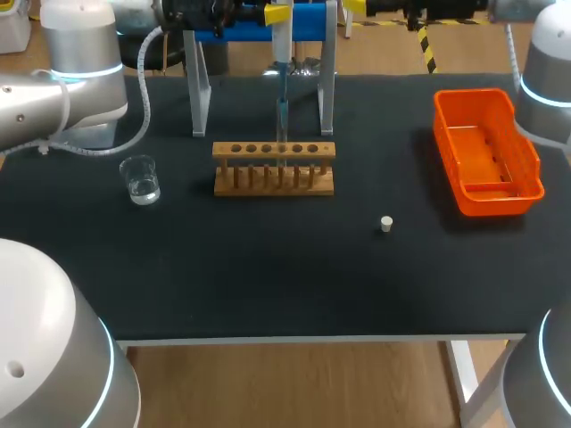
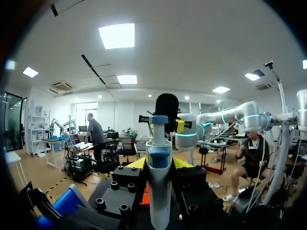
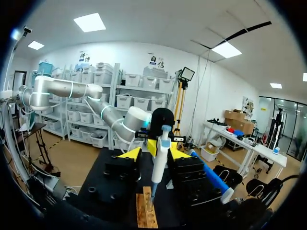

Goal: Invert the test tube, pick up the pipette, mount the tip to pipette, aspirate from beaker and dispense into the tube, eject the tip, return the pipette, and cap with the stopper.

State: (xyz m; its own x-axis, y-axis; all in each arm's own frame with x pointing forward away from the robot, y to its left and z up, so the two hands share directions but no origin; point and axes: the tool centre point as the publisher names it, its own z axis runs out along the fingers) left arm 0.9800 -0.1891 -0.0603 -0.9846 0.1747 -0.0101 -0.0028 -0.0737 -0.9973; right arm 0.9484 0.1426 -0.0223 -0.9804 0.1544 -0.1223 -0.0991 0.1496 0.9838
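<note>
Two grippers are facing each other above the wooden rack (image 1: 274,168). Your left gripper (image 2: 159,164) is pinching the pipette (image 1: 281,62) between both yellow tips, and it is hanging upright with its tip sitting in a middle hole. For the right gripper (image 3: 153,153), I cannot tell the grip. You are probably dispensing, or maybe seating a tip. Be holding the pipette vertical and centred, pushing straight down, not dragging the rack sideways. The beaker (image 1: 141,180) and stopper (image 1: 386,224) are sitting well apart from it.

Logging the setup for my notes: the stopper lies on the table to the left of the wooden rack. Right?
Not quite: the stopper lies on the table to the right of the wooden rack, as the head view shows.
</note>
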